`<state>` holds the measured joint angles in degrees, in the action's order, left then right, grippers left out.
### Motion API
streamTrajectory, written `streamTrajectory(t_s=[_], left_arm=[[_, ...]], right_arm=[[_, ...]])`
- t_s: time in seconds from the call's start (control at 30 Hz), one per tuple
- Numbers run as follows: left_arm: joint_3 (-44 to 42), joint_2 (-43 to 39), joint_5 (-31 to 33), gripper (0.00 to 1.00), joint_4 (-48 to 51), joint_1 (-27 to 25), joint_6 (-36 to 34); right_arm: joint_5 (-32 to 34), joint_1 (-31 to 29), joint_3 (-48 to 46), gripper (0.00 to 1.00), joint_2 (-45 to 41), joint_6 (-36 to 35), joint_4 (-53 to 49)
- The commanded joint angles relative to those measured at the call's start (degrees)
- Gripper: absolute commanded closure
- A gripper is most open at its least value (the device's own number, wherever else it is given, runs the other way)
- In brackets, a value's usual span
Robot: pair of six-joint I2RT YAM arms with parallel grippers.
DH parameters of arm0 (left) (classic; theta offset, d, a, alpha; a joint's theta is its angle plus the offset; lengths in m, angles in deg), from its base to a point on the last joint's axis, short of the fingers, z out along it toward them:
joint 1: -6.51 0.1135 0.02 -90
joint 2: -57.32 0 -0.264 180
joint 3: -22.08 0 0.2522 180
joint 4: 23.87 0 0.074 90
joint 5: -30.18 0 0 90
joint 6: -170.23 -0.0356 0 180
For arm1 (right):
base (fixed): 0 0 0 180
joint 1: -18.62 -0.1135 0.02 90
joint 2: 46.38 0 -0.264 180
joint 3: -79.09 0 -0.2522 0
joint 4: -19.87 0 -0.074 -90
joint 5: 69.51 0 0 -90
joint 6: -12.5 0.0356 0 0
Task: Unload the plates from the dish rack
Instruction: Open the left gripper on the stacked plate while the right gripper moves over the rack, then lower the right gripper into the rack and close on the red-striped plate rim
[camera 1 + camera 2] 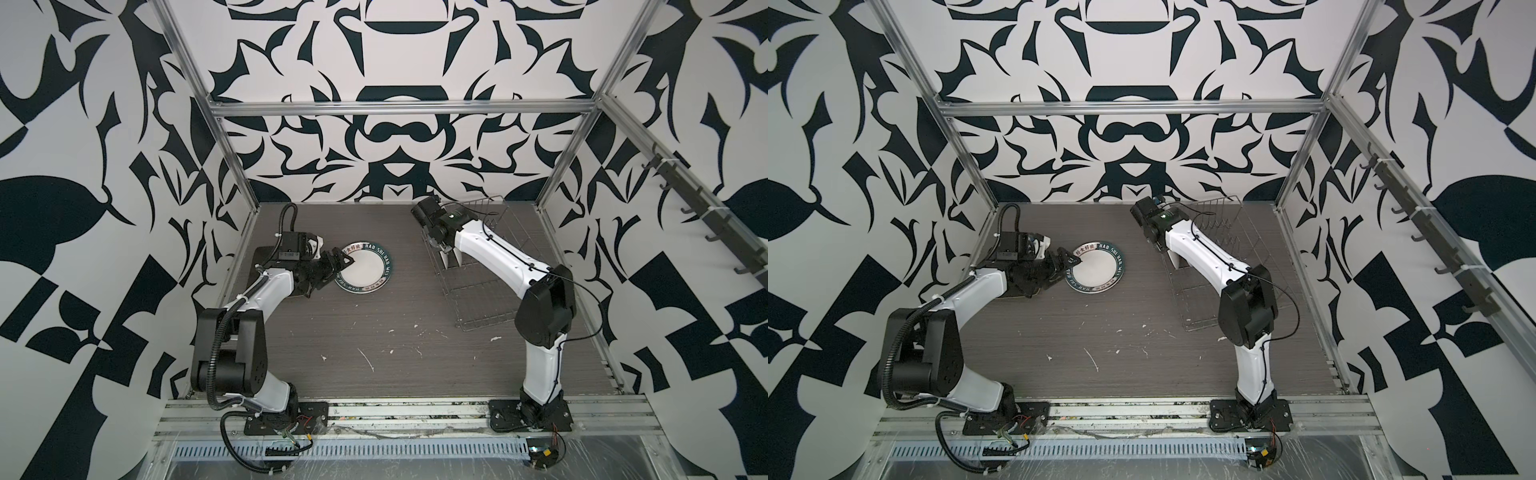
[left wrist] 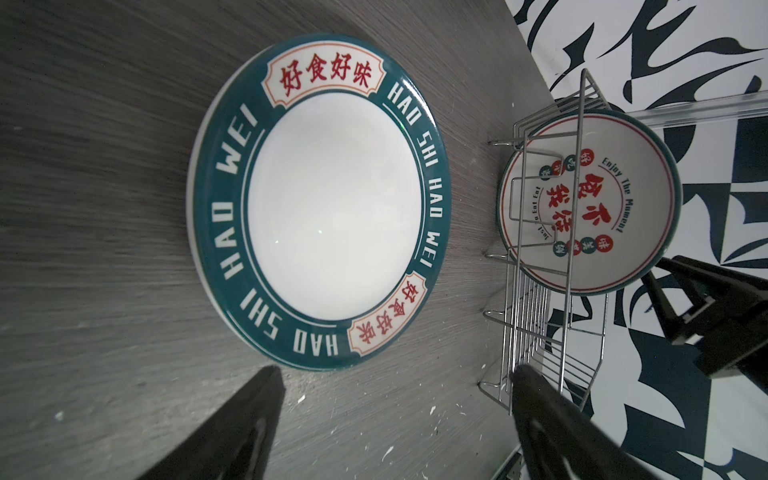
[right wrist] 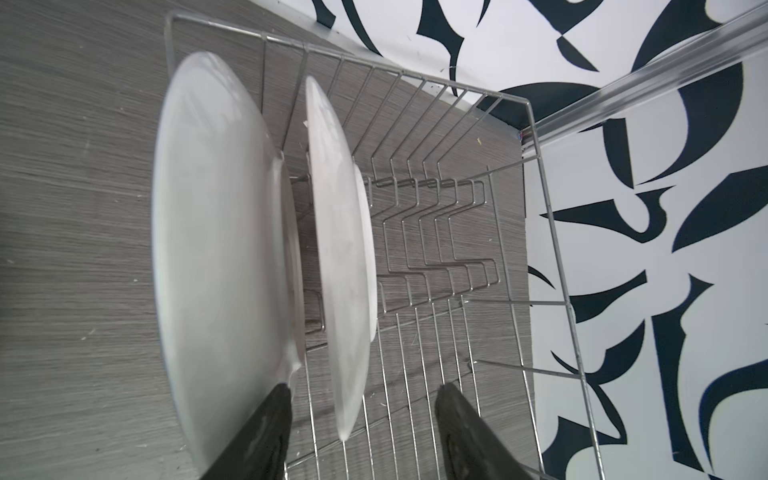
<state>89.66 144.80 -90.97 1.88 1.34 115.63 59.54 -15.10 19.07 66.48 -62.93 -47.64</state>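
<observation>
1 plate [image 2: 332,199] lies on the desk [image 1: 374,353], 2 plates [image 3: 216,249] stand in the rack [image 1: 482,299]; left gripper [image 2: 397,370] and right gripper [image 3: 365,388] gape empty.

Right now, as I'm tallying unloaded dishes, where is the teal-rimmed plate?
In both top views the teal-rimmed plate lies flat on the table, left of centre, beside the open left gripper and apart from the dish rack on the right.

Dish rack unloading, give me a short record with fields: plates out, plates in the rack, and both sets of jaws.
plates out: one teal-rimmed plate, flat on the table
plates racked: two upright in the dish rack, end plate and inner plate
left jaws: open, empty, by the teal-rimmed plate
right jaws: open, astride the inner plate's edge
</observation>
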Motion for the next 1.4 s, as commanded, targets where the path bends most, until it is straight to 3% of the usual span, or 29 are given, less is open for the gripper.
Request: streamTrajectory(t_s=[0.0, 0.43, 1.37], left_arm=[[-0.6, -1.3, -0.6, 0.1, 0.1, -0.1, 0.0], [-0.8, -1.4, -1.0, 0.1, 0.1, -0.3, 0.2], [0.0, -1.9, -0.6, 0.1, 1.2, -0.4, 0.0]], right_arm=[[2.8, 0.6, 2.8, 0.43, -0.8, -0.9, -1.7], [1.6, 1.9, 2.9, 0.51, 1.5, -1.9, -0.4], [3.6, 2.1, 3.1, 0.81, 4.5, 0.4, 1.0]])
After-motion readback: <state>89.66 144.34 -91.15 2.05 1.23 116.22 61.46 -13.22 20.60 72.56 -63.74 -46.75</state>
